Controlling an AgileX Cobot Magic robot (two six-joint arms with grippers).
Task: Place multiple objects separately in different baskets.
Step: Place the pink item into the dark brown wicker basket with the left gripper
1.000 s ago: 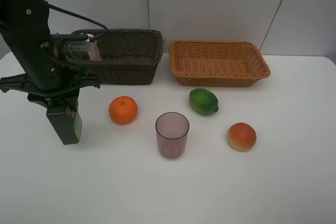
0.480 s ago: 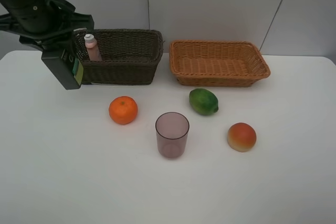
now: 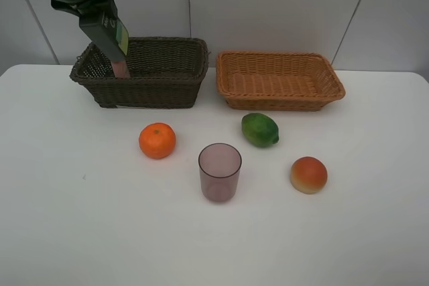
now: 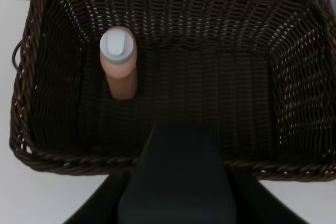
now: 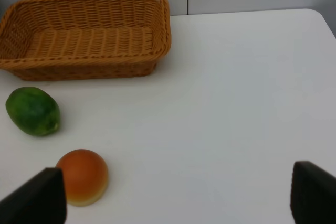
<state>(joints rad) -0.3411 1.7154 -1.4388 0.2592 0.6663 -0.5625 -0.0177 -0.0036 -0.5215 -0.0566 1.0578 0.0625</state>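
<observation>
Two baskets stand side by side at the back of the white table (image 3: 375,232): the dark basket (image 3: 161,88) on the left of the high view, the tan basket (image 3: 279,102) on the right, close together but not touching.

High over the dark basket's left end hangs the left gripper (image 3: 90,1). Its jaws pinch the green bottle (image 3: 107,28), which tilts with its lower end toward the basket. Whether that end is below the rim I cannot tell. In the left wrist view the green bottle (image 4: 178,182) is a dark blurred block over the near rim of the dark basket (image 4: 283,169).

One pink bottle (image 4: 118,72) stands upright inside that basket, white cap up, close to one end wall. In the high view, only a strip of the pink bottle (image 3: 120,68) shows under the green one.

Four things sit on the table in front of the baskets, all apart from one another. The orange (image 3: 157,140) lies in front of the dark basket. The green fruit (image 3: 260,129) lies just in front of the tan one. The cup (image 3: 219,171) stands upright, mouth up, nearer the camera and between the orange and the peach (image 3: 308,174), which lies farthest right.

The high view does not show the right gripper (image 5: 176,198). Its own wrist view shows two dark fingertips (image 5: 37,198) spread wide with only bare table between them. Beyond them lie the peach (image 5: 82,176), the green fruit (image 5: 32,110) and the tan basket (image 5: 84,66)
</observation>
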